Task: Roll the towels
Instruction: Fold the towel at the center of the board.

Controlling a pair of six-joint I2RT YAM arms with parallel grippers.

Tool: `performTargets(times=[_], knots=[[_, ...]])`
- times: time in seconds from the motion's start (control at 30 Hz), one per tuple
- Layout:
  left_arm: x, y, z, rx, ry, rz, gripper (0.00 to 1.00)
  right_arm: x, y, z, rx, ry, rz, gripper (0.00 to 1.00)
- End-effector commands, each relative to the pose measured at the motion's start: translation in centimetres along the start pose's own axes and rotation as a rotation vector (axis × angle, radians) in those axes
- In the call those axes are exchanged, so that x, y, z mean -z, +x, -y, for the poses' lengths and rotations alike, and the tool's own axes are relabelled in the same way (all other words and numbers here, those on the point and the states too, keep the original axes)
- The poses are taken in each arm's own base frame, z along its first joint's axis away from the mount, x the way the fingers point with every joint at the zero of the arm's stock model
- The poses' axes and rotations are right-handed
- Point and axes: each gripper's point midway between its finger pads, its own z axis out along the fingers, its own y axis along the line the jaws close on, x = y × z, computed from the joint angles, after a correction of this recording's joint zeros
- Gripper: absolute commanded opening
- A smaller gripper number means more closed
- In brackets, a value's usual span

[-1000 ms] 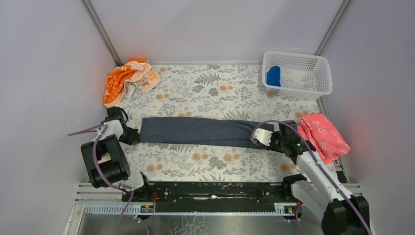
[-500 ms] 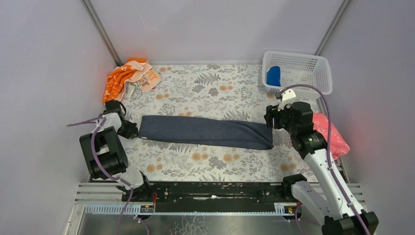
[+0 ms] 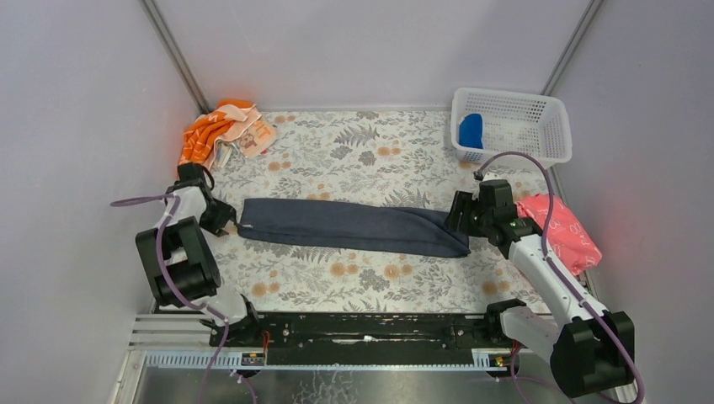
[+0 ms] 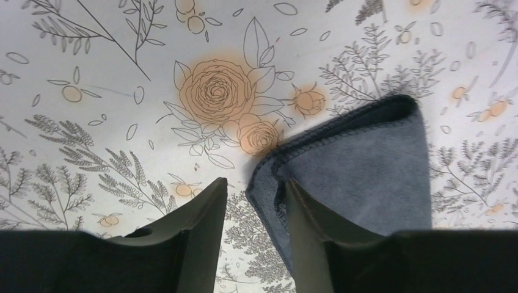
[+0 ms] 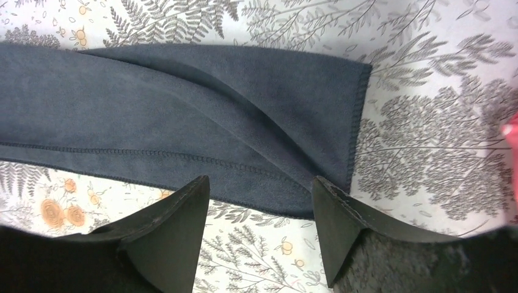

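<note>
The dark slate-grey towel [image 3: 349, 225] lies flat as a long folded strip across the table's middle. Its left end [image 4: 366, 165] fills the right of the left wrist view. My left gripper [image 4: 256, 181] is open there: the towel's corner edge lies in the gap and the right finger [image 4: 305, 220] rests over the cloth. My right gripper [image 5: 261, 179] is open just above the towel's right end [image 5: 244, 110], nothing between its fingers. In the top view, the left gripper [image 3: 223, 220] and the right gripper [image 3: 459, 220] sit at opposite ends. The blue towel [image 3: 471, 130] lies rolled in the basket.
The white plastic basket [image 3: 522, 126] stands at the back right. An orange-and-white cloth [image 3: 221, 135] is bunched at the back left corner. A pink cloth [image 3: 557, 231] lies by the right wall beside my right arm. Grey walls enclose the floral table [image 3: 354, 160].
My right gripper let go of the grey towel's right end, lifted away and now hovers above it, open. My left gripper opened at the left end.
</note>
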Motion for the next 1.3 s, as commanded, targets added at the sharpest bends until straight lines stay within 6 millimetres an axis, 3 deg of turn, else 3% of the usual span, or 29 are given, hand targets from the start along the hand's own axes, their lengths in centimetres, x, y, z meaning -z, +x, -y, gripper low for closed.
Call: performTargets(times=[0.0,0.23,0.43,0.57,0.7,1.27], knots=[[2.6,-1.2,-0.1,-0.08,-0.015,0.072,0.43,-0.4,1.2,-1.3,-0.1,-0.058,-0.033,0.69],[4.0,-0.6,0.2,-0.123,-0.02,0.099,0.48,-1.3,3.4,-1.9,-0.129,-0.116,-0.085,0.68],[1.6,0.6,-0.6,-0.105,-0.057,0.052,0.41,-1.2,3.6,-1.8,-0.106,-0.119,-0.088,0.68],[0.4,0.3,-2.1,-0.073,-0.13,0.087,0.4,-1.2,3.8,-1.8,-0.103,-0.127,-0.091,0.68],[-0.5,0.3,-2.0,-0.063,-0.153,0.058,0.4,-1.3,4.0,-1.7,-0.099,-0.13,-0.089,0.68],[-2.3,-0.5,-3.6,0.091,-0.151,-0.004,0.57,-2.4,6.4,-1.3,-0.101,-0.138,-0.148,0.69]])
